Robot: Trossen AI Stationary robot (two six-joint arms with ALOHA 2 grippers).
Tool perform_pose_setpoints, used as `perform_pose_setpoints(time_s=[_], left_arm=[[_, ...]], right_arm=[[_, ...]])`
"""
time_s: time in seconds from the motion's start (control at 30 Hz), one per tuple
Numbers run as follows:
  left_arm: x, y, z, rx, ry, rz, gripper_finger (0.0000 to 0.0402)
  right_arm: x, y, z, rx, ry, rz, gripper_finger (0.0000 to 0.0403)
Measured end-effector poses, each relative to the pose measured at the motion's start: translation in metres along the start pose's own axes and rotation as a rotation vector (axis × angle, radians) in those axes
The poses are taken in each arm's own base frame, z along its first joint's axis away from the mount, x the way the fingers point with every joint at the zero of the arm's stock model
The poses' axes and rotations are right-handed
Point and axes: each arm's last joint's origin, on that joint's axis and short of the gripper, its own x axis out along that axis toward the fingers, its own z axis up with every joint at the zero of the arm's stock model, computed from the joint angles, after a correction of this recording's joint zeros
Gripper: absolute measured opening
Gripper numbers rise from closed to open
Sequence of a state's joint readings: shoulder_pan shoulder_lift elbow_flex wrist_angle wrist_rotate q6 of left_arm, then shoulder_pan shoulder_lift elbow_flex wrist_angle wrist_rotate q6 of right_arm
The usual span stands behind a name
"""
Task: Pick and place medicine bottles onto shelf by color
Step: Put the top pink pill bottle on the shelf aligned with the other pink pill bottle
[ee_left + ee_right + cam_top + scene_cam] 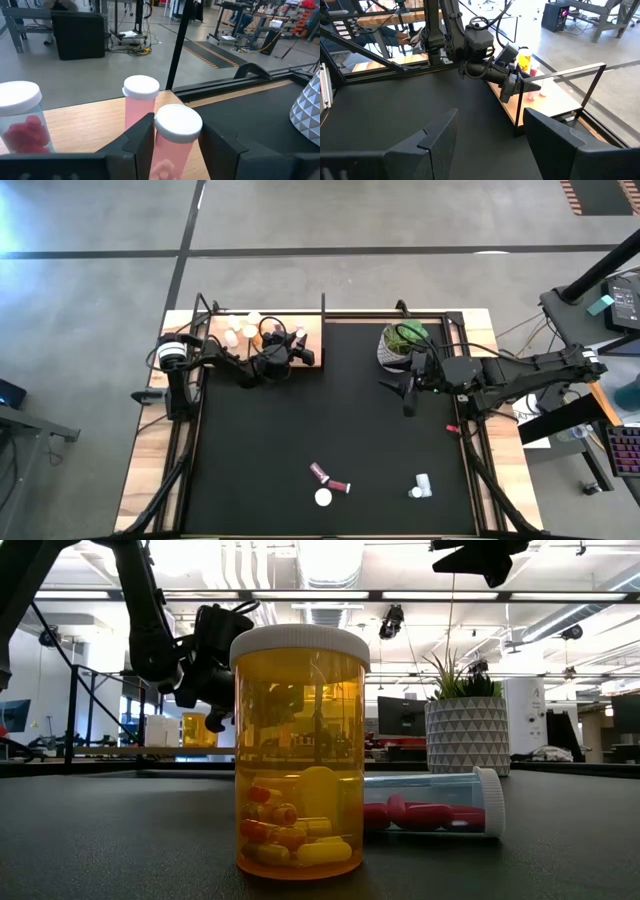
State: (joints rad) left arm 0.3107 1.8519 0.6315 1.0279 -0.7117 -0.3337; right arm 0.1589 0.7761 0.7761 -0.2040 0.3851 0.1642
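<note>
The pale wooden shelf (312, 330) lies at the mat's far left corner. Several white-capped bottles (240, 328) and an orange one (270, 336) stand on it. My left gripper (298, 346) is over the shelf's right end, shut on a pale pink bottle (172, 127). Another pink bottle (140, 97) and a bottle of red capsules (22, 120) stand beyond it. My right gripper (405, 393) hangs open and empty beside the plant pot. Near the front edge, a maroon bottle (319, 472) and a white one (421, 486) lie on the mat, and an orange one (300, 750) stands. My left gripper has the pink bottle between its two fingers, on the body's sides just under the white cap (161, 150). The fingers (142, 137) come from the table's left, slanting a little down. The bottle stands upright. The gripper hides its bottom, so I cannot tell whether it rests on the shelf.
A white pot with a green plant (402, 343) stands at the mat's far right, close to my right gripper. A thin black frame (560, 75) runs along the shelf and the mat's edges. Another maroon bottle (341, 486) lies near the front edge.
</note>
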Motion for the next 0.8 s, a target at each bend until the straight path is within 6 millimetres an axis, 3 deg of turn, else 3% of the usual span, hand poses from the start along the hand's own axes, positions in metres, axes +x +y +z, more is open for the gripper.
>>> perform_pose_setpoints(time_s=[0.8], left_arm=[[-0.0054, -0.0037, -0.0014, 0.02, 0.006, 0.022, 0.0128]], right_arm=[[0.0, 0.0, 0.0, 0.0, 0.0, 0.0, 0.0217]])
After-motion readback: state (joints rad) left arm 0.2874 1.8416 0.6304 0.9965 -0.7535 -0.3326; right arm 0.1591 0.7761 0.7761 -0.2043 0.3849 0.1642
